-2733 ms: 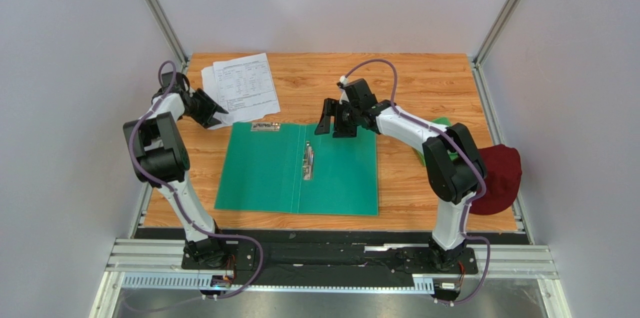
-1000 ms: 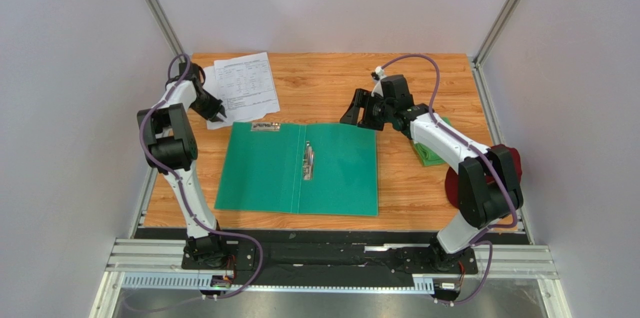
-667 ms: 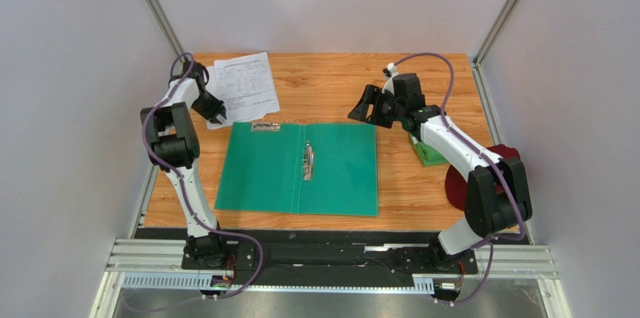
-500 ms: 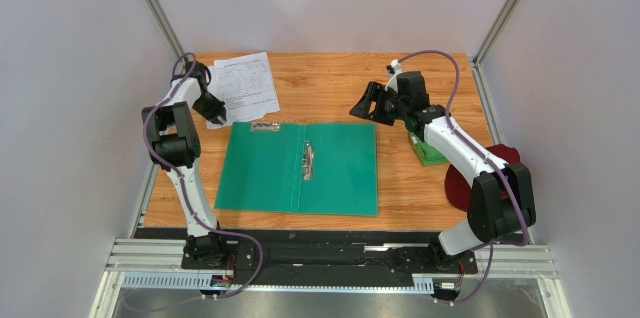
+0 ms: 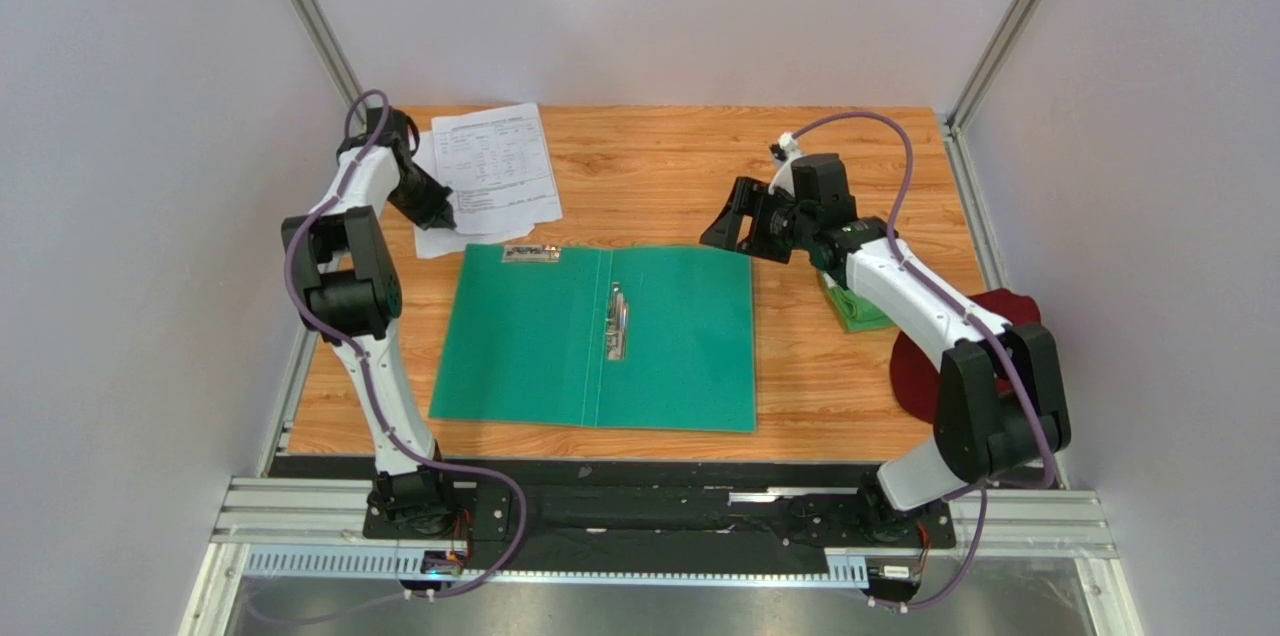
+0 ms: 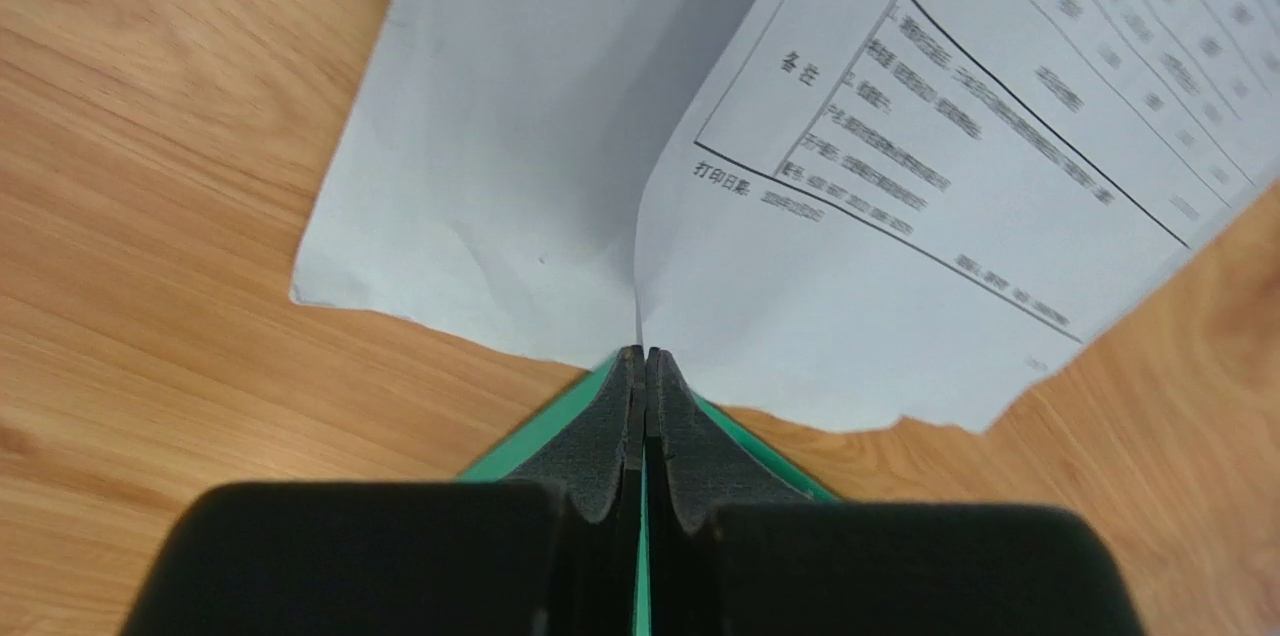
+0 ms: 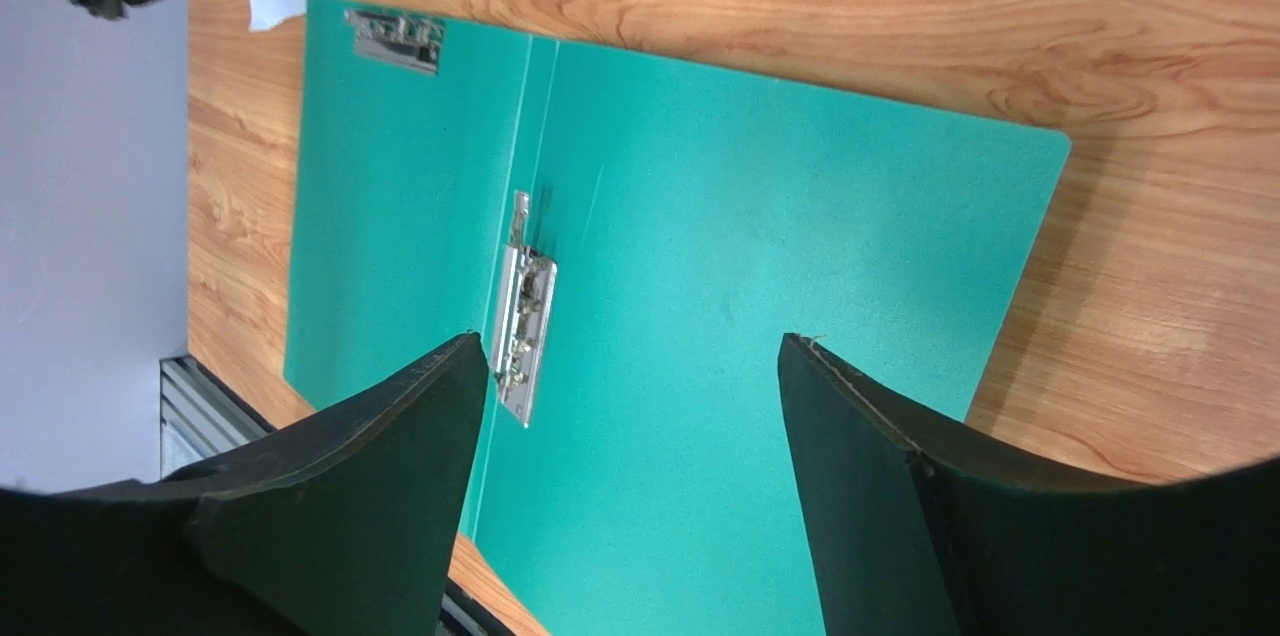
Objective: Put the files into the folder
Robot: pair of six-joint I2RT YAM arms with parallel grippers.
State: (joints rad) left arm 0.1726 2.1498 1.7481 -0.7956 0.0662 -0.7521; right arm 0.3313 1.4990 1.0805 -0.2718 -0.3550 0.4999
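The files (image 5: 489, 171), white printed sheets, lie at the back left of the table, just beyond the folder's far left corner. My left gripper (image 5: 445, 221) is shut on their near edge; in the left wrist view a sheet (image 6: 902, 111) rises in a crease from the closed tips (image 6: 643, 356). The teal-green folder (image 5: 676, 351) lies open and flat in the middle, its metal clip (image 5: 616, 324) on the spine. My right gripper (image 5: 724, 231) hovers open over the folder's far right corner; in the right wrist view the folder (image 7: 781, 246) shows between its spread jaws (image 7: 631, 344), which hold nothing.
A small green folded cloth (image 5: 860, 309) lies under the right forearm, right of the folder. A dark red cap (image 5: 909, 366) sits at the table's right edge. The folder's second metal clip is near the files. Grey walls and frame posts close the sides.
My left gripper has closed on the files' near edge and the sheets have shifted slightly. The right arm rose and moved to the right, staying over the folder's far right corner.
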